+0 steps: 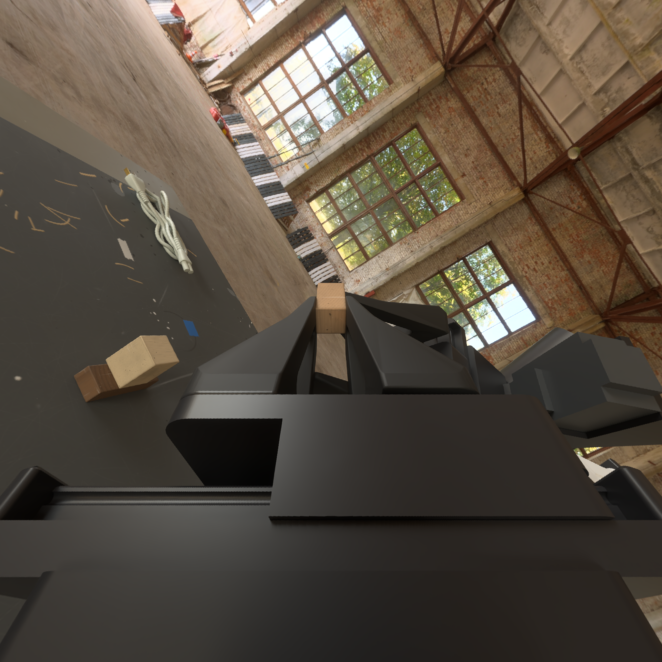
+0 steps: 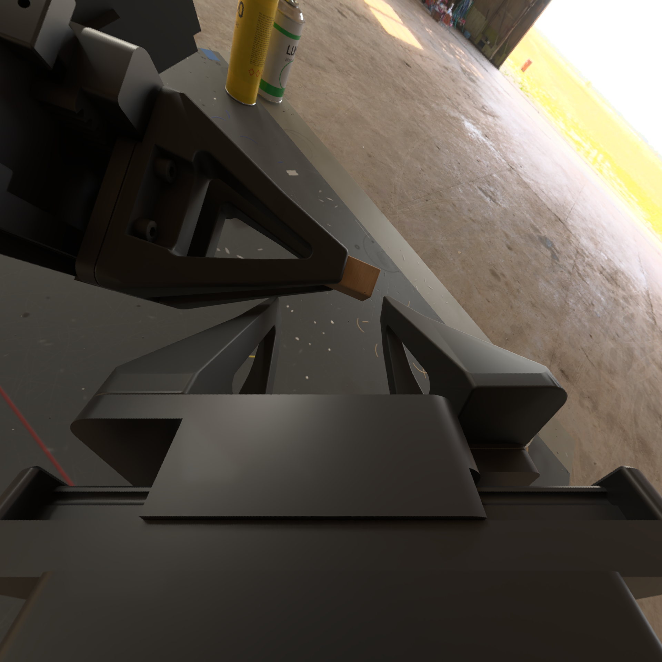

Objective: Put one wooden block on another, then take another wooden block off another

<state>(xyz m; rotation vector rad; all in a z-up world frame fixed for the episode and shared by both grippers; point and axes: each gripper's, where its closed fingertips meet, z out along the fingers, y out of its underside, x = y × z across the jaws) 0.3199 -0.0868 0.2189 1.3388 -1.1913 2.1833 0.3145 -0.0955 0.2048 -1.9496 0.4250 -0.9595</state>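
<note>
The left pincer (image 1: 330, 315) is pinching one small light wooden block (image 1: 330, 311) between its two fingertips, up in the air above the table (image 1: 71, 304). Off to the left of this pincer, down on the table, sit two more blocks. One is a pale block (image 1: 141, 360) and it rests tilted on top of a dark brown block (image 1: 94, 383). That makes three wooden blocks in all. Farther ahead and to the left lies one white cable (image 1: 163, 224), bundled up near the table's edge.

The right pincer (image 2: 329, 304) is spread apart with nothing between its fingers. Just past its tips is the left pincer, with the held block sticking out of it. Far ahead, at the table's edge, stand two cans side by side: one yellow can (image 2: 247, 53) and one white can with green bands (image 2: 281, 53).
</note>
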